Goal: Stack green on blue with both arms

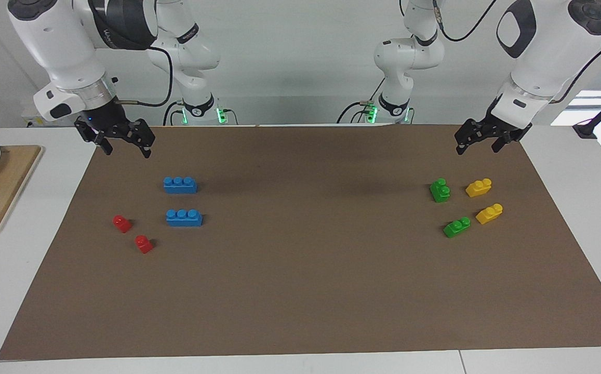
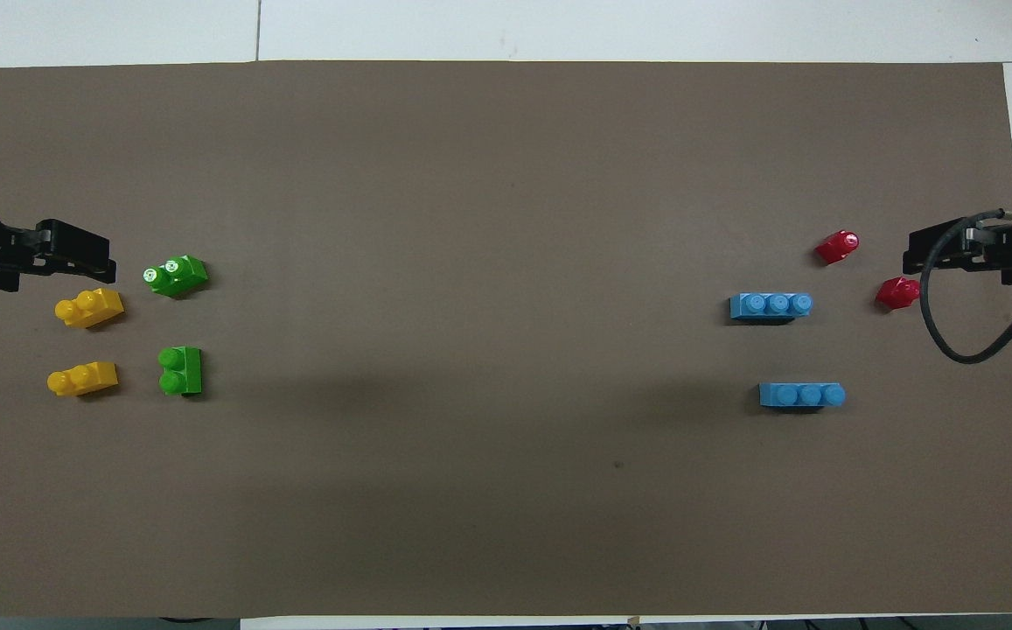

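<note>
Two bright green two-stud plastic bricks beside two yellow ones at the left arm's end of the brown-matted table, two long blue three-stud bricks with two red one-stud bricks at the right arm's end, no legible lettering on any; left claw and right claw wide, empty, raised over the mat's edge.

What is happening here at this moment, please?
Nothing is being handled yet. The left gripper hangs open above the mat's edge near the two green bricks and two yellow bricks. The right gripper hangs open at the other end, near the two blue bricks and two red bricks. All bricks lie apart on the brown mat; no green one is on a blue one.
</note>
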